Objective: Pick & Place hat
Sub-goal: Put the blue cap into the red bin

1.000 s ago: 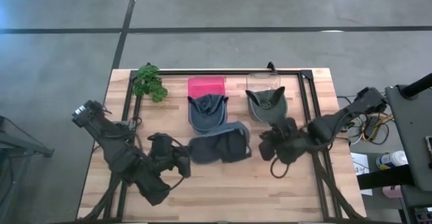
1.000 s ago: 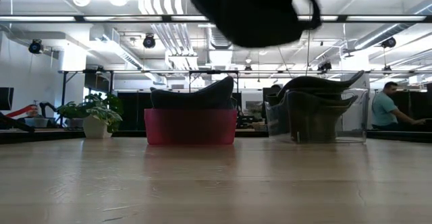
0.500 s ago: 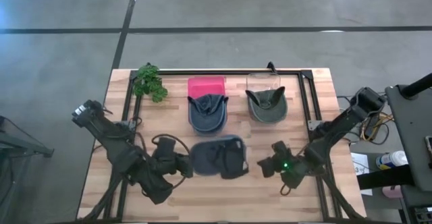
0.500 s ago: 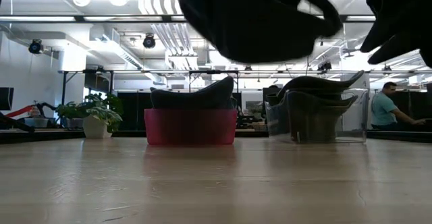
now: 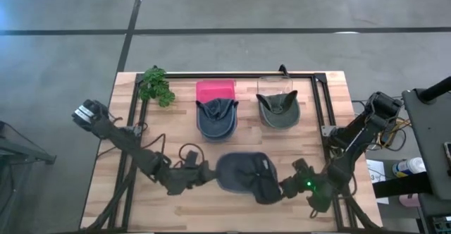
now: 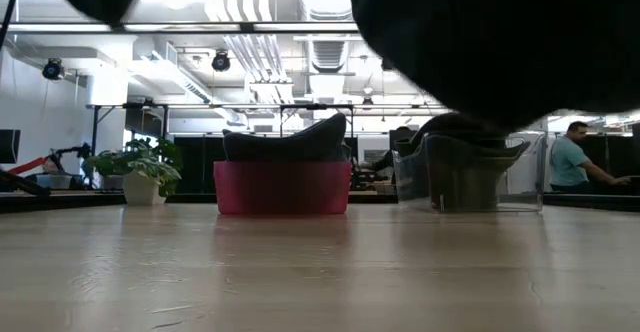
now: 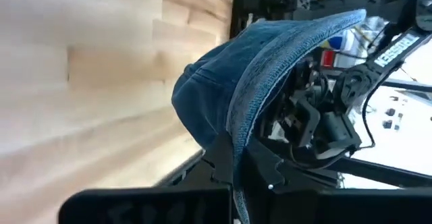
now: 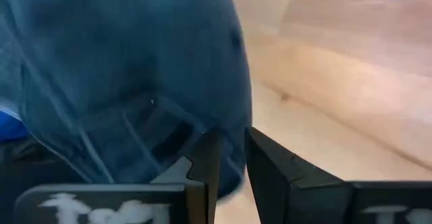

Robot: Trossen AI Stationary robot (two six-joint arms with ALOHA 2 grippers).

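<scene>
A blue denim cap [image 5: 243, 174] hangs in the air over the near middle of the table, between my two grippers. My left gripper [image 5: 206, 176] is shut on its left side and my right gripper [image 5: 284, 187] on its right side. In the low view the cap [image 6: 480, 42] is a large dark shape high above the tabletop. The left wrist view shows the cap [image 7: 270, 55] dome-shaped. A second cap [image 5: 215, 119] leans on the red bin [image 5: 215, 89]. A third cap [image 5: 279, 111] sits at the clear bin [image 5: 276, 84]. My left gripper pinches the cap's stitched rim edge [image 7: 233, 143] between its two fingers, coming level from the table's left. The cap is lifted clear and arches away from the fingers. My right gripper pinches the lower edge of the cap's cloth [image 8: 226, 140] between its two fingers [image 8: 206, 163], coming from the table's right. The cap is clear of the table.
A small potted plant [image 5: 156, 86] stands at the far left corner. A black frame rail [image 5: 318, 107] runs along the table's right side and far edge. Bare wood [image 5: 169, 132] lies left of the bins and along the near edge. A person [image 6: 572, 157] sits in the room behind.
Both grippers have moved toward the table's near edge, carrying the cap with them from the table's middle. The cap has stayed lifted and has turned, now showing its brim and open inside from above. In the low view it has grown much larger.
</scene>
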